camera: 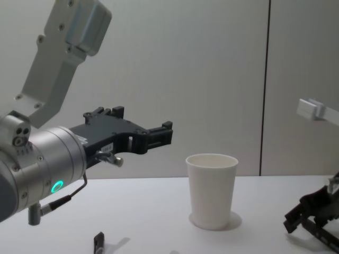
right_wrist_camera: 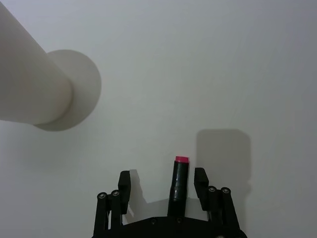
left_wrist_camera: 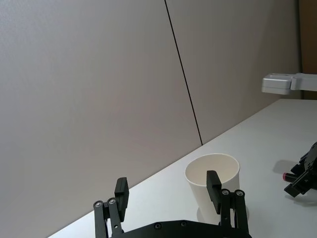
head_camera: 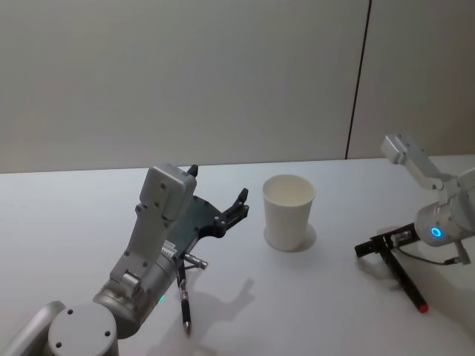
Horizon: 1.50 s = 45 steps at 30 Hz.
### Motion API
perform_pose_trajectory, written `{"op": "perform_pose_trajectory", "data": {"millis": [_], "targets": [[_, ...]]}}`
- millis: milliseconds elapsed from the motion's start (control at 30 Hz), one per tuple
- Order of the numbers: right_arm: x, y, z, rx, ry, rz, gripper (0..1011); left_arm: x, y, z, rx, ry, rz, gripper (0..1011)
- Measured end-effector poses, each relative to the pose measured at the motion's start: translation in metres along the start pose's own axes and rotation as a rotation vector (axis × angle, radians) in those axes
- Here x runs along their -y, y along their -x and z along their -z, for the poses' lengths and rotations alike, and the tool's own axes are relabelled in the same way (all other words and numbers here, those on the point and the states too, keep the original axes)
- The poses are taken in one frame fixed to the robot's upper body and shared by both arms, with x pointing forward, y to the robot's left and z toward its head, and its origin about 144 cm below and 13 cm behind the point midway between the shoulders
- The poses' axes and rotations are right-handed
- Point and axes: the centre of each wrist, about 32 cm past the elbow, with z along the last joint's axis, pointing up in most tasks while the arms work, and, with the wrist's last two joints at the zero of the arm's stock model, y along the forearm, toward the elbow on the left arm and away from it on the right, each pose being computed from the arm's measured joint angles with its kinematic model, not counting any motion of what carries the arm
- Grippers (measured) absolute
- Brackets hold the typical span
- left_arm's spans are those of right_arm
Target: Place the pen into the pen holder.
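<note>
- Head view: the left gripper (head_camera: 219,183) is released and raised just left of the pen holder (head_camera: 288,211). The right gripper (head_camera: 384,245) sits low over the table (head_camera: 74,215), well right of the holder, at the pen (head_camera: 407,282).
- Left wrist view: the left gripper (left_wrist_camera: 167,188) is spread wide, with the upright pen holder (left_wrist_camera: 199,194) beyond it.
- Right wrist view: the right gripper (right_wrist_camera: 162,174) is released. The red-tipped pen (right_wrist_camera: 181,181) lies between its fingers with a gap on each side.
- Chest view: the pen holder (camera: 212,190) stands on the table.

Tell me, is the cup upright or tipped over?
Upright. The cup stands on its narrow base on the table, with its open rim facing up.
</note>
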Motion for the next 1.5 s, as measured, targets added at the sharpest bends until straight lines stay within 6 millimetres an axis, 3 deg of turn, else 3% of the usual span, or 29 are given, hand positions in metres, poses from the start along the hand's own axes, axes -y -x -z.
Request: {"op": "perform_pose_trajectory", "data": {"millis": [700, 1500], "targets": [[0.002, -0.002, 0.01, -0.006, 0.014, 0.0, 192, 0.0, 0.0, 0.0, 0.0, 0.0, 0.0, 1004], [0.017, -0.001, 0.019, 0.027, -0.141, 0.003, 173, 0.0, 0.0, 0.0, 0.0, 0.0, 0.0, 1004]]}}
